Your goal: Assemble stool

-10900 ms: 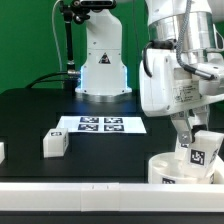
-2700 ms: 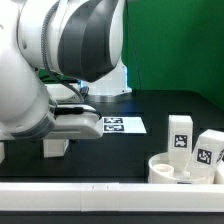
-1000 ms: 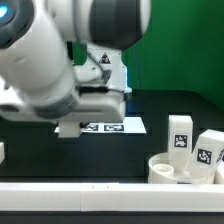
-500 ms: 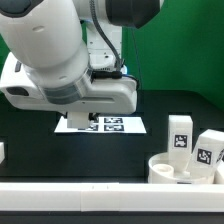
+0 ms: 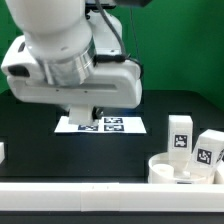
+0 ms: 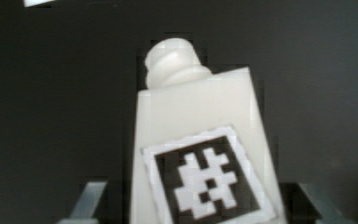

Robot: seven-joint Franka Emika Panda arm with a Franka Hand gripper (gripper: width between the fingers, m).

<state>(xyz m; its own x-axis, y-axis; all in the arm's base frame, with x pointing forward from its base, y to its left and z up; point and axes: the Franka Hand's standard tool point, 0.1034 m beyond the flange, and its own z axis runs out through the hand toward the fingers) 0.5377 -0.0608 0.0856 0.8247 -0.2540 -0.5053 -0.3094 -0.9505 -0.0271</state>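
Lifted since moments ago, the loose leg (image 6: 194,120) hangs clamped in my end effector (image 6: 199,203) near the marker board (image 5: 112,124); seat (image 5: 165,170) and two legs (image 5: 180,133) sit at four o'clock on the worktop (image 5: 40,140).

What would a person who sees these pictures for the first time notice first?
The bulky white arm fills the exterior view's upper left. In the wrist view a white tagged leg with a threaded tip sits between the fingers. At the exterior view's lower right, two more legs stand on the round seat.
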